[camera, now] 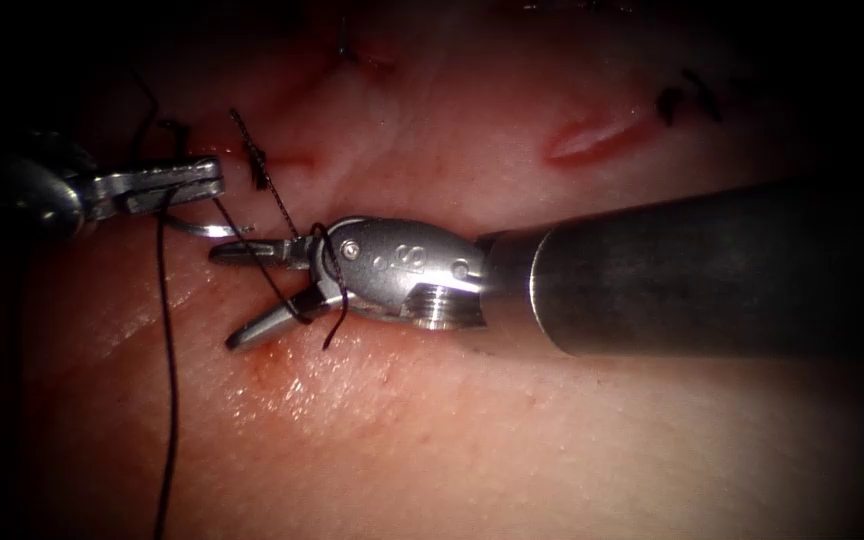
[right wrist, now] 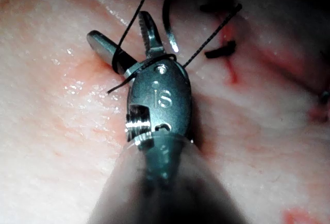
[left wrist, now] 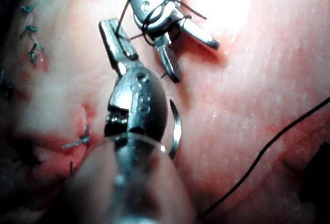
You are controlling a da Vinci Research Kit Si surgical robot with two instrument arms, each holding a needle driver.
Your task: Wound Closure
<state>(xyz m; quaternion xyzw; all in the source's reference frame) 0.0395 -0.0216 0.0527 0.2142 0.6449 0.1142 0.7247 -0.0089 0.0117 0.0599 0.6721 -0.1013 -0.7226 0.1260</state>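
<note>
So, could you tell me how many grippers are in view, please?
2. The left gripper, far left, is shut on the thread, with the needle free beside it, outside the tissue. The right gripper, central, is open, holding nothing, thread looped around it.

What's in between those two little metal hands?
Between the left hand and the open right hand, the endoscope view shows the curved needle and dark thread.
</note>
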